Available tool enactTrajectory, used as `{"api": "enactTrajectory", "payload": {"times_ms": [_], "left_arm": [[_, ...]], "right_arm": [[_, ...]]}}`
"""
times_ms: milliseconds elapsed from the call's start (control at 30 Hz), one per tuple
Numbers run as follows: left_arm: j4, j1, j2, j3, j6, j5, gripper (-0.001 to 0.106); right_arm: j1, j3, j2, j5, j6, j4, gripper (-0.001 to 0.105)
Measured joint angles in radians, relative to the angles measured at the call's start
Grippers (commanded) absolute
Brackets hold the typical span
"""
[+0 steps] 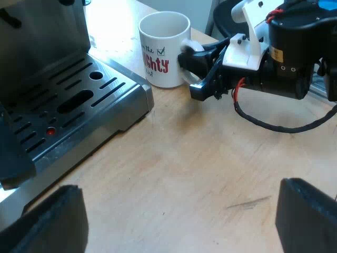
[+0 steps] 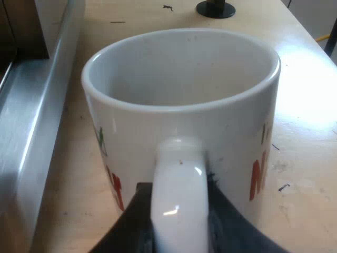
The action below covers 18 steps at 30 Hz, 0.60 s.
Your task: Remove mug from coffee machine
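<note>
Right gripper is clenching the mug by its handle between the fingers (glazed ceramic: likely rigid, slippery, breakable); left gripper is hanging released.

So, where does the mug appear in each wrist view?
Left wrist view: the white mug stands on the table beside the espresso machine's drip tray, right gripper at its handle.
Right wrist view: the mug is close up, its handle between the right gripper's fingers.
Shared landmark: the drip tray's metal edge beside the mug.
</note>
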Motion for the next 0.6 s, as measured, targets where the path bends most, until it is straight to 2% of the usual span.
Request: {"api": "enactTrajectory", "payload": {"times_ms": [167, 267, 333, 467, 600], "left_arm": [[0.0, 0.0, 0.0, 0.0, 0.0, 0.0, 0.079], [0.0, 0.0, 0.0, 0.0, 0.0, 0.0, 0.079], [0.0, 0.0, 0.0, 0.0, 0.0, 0.0, 0.079], [0.0, 0.0, 0.005, 0.0, 0.0, 0.0, 0.079], [0.0, 0.0, 0.019, 0.002, 0.0, 0.0, 0.079]], "right_arm": [[0.0, 0.0, 0.0, 0.0, 0.0, -0.001, 0.003], [0.0, 0.0, 0.0, 0.0, 0.0, -0.001, 0.024], [0.0, 0.0, 0.0, 0.0, 0.0, -0.001, 0.046], [0.0, 0.0, 0.0, 0.002, 0.0, 0.049, 0.061], [0.002, -0.002, 0.0, 0.002, 0.0, 0.099, 0.062]]}}
